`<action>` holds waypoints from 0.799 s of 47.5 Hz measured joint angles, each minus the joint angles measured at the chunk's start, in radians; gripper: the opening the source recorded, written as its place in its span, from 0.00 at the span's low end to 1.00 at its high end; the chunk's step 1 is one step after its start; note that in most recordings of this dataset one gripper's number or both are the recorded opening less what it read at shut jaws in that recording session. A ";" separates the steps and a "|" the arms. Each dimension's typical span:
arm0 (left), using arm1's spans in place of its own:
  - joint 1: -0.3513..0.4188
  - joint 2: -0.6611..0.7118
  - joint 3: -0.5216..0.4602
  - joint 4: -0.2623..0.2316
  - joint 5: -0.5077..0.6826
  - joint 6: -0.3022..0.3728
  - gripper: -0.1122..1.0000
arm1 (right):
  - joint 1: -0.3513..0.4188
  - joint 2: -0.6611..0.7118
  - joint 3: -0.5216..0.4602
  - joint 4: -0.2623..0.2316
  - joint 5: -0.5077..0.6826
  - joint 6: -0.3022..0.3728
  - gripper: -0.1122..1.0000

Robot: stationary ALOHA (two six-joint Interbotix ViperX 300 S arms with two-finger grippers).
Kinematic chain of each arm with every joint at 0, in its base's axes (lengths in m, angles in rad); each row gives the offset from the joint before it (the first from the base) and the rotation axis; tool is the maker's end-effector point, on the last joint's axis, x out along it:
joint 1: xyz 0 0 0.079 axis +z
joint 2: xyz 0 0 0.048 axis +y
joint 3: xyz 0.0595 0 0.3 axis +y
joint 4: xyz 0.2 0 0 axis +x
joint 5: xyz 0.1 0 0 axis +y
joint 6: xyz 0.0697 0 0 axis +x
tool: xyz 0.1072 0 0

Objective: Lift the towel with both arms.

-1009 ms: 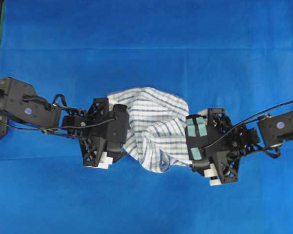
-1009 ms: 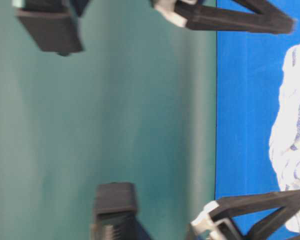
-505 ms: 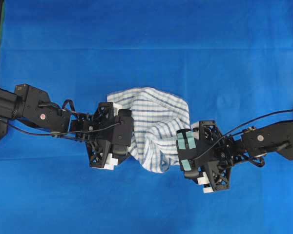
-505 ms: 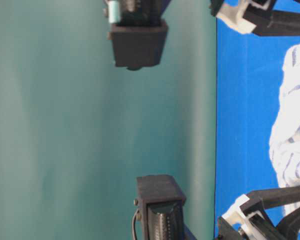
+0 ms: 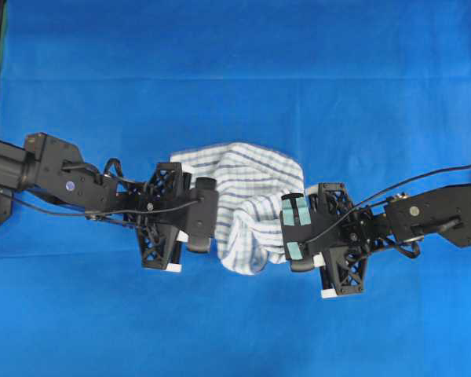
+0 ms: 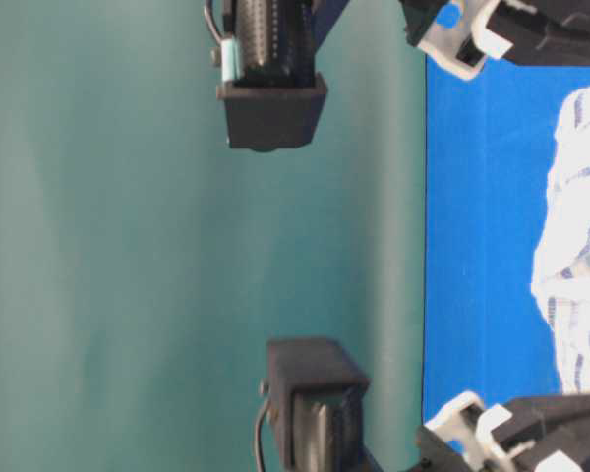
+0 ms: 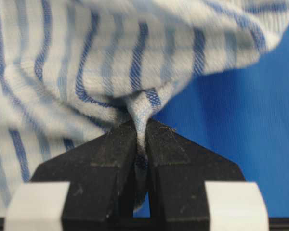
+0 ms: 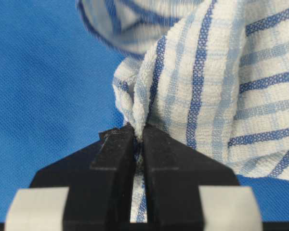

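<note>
The thin white towel with blue and grey check stripes [image 5: 247, 200] lies bunched at the centre of the blue-covered counter [image 5: 235, 71]. The left claw [image 7: 140, 139], spread wide a second ago, now pinches its nine o'clock edge, and the right claw [image 8: 137, 134] its four o'clock edge. With both grips made, the lift can probably begin.

A plain blue-covered worktop [image 5: 235, 71] fills the overhead frame. On it, at the centre, lies a crumpled white towel [image 5: 247, 184] with blue and grey check stripes, bunched narrower toward the lower middle.
</note>
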 measured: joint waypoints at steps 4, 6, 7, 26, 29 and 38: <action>-0.003 -0.037 -0.014 -0.002 0.057 0.002 0.11 | -0.002 -0.011 -0.002 0.000 0.008 0.000 0.15; -0.003 -0.060 -0.021 -0.002 0.084 -0.003 0.11 | -0.003 -0.023 -0.005 0.002 0.018 0.000 0.15; -0.003 -0.072 -0.025 -0.002 0.095 -0.003 0.11 | -0.003 -0.031 -0.005 0.002 0.026 -0.002 0.15; 0.011 -0.393 -0.110 -0.002 0.360 -0.009 0.11 | -0.034 -0.305 -0.146 -0.057 0.351 -0.003 0.15; 0.015 -0.454 -0.132 0.000 0.399 -0.011 0.11 | -0.041 -0.342 -0.179 -0.083 0.405 -0.003 0.15; 0.035 -0.617 -0.201 0.000 0.497 -0.008 0.11 | -0.060 -0.437 -0.310 -0.175 0.551 -0.006 0.15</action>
